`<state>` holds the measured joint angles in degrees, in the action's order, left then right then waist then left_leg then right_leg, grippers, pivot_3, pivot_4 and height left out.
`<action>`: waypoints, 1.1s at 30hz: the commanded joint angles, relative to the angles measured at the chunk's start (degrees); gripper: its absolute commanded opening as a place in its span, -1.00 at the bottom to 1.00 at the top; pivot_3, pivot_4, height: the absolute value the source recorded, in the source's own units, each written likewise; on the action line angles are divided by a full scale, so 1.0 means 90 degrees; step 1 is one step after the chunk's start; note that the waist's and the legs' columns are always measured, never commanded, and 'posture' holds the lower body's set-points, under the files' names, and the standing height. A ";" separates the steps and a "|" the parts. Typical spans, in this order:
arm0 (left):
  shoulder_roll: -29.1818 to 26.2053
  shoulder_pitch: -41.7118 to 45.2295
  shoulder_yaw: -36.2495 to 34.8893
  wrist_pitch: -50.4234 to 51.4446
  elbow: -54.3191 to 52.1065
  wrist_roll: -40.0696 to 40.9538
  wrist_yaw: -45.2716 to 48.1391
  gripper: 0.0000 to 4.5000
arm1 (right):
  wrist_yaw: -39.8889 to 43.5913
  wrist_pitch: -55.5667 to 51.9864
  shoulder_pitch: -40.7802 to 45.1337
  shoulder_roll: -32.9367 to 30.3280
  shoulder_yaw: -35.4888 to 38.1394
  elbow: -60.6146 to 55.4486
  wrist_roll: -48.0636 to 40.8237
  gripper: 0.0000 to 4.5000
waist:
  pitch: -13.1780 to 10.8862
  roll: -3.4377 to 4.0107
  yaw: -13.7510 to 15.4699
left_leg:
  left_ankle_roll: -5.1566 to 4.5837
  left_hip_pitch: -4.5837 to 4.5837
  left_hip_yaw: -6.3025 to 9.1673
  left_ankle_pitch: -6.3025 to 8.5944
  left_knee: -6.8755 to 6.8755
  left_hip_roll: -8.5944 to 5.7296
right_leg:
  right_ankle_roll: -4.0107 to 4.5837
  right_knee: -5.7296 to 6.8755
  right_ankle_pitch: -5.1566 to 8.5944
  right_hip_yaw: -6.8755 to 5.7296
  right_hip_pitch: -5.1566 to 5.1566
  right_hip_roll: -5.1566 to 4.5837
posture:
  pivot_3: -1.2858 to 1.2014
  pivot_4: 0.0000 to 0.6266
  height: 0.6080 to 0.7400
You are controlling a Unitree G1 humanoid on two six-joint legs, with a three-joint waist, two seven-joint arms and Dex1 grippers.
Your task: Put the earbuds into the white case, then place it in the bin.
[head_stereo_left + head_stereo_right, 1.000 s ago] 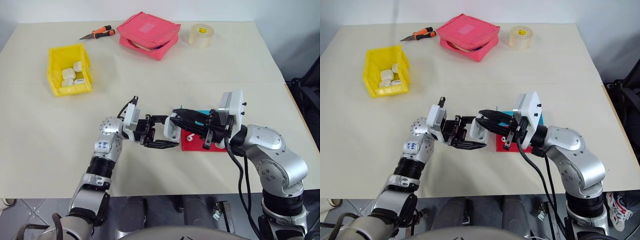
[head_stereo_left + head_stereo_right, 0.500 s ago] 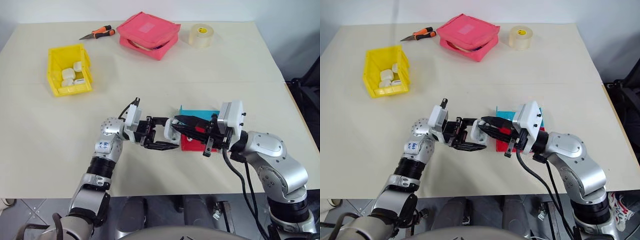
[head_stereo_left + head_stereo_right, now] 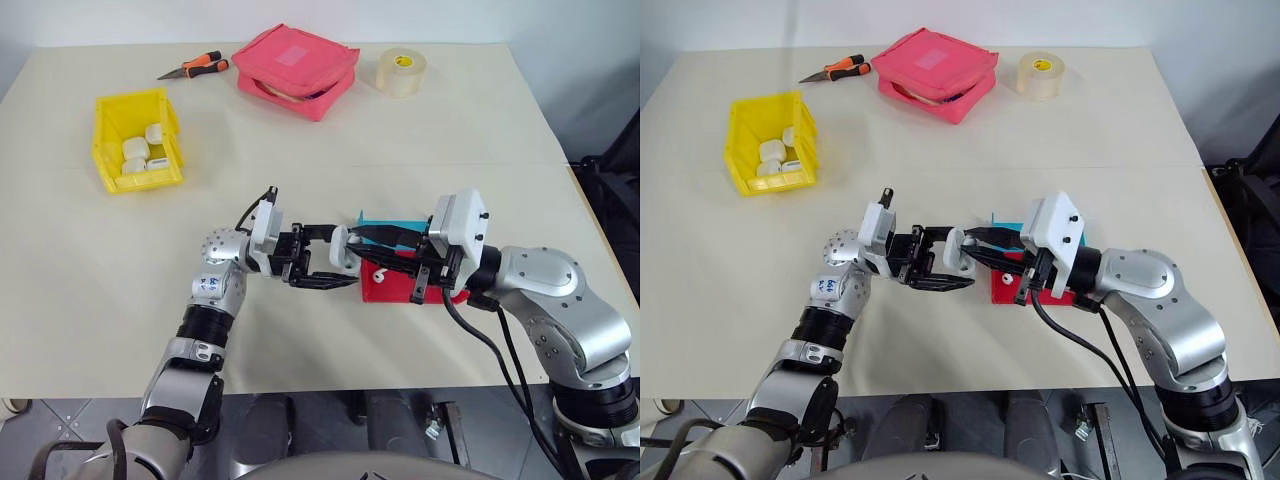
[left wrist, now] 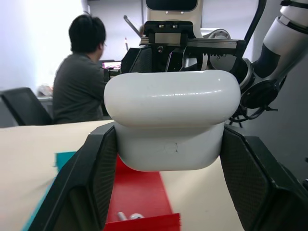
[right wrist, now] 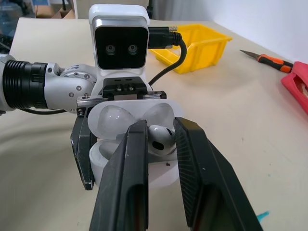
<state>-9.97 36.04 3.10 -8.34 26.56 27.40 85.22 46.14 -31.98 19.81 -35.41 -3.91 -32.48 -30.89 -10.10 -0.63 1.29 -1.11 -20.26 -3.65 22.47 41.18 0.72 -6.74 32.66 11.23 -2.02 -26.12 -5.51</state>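
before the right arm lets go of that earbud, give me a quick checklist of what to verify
1. Left gripper clamped on the white case: ok.
2. Case lid open toward the right gripper: ok.
3. Earbud between the right fingers, over the case: ok.
4. Earbud seated in its well: cannot tell.
5. Another earbud waiting in the red tray: ok.
6. Yellow bin has room left beside the cases already in it: ok.

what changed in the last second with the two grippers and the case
The right gripper has eased back a little from the open white case, an earbud between its fingers at the case's mouth; whether it still grips is unclear. The left gripper stays clamped on the case. The yellow bin and red tray are unmoved.
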 commanded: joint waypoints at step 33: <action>-0.0328 0.0591 -0.0424 -0.1015 0.1090 -0.0448 -0.0405 0.24 | -0.0444 -0.1738 -0.1703 -0.1766 0.3070 -0.1134 -0.0658 0.02 | 0.0000 -0.0001 0.0036 | -0.0005 -0.0015 0.0009 0.0007 -0.0002 -0.0003 | -0.0003 -0.0049 -0.0002 -0.0023 0.0018 -0.0013 | 0.03 -0.52 1.00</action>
<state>-12.98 40.14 -0.11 -16.34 36.72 23.42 81.97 42.17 -47.63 5.29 -50.60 19.36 -39.40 -35.90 -10.10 -0.64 1.62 -1.17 -20.38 -3.58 22.54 41.16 0.69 -6.80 32.18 11.19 -2.23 -25.94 -5.63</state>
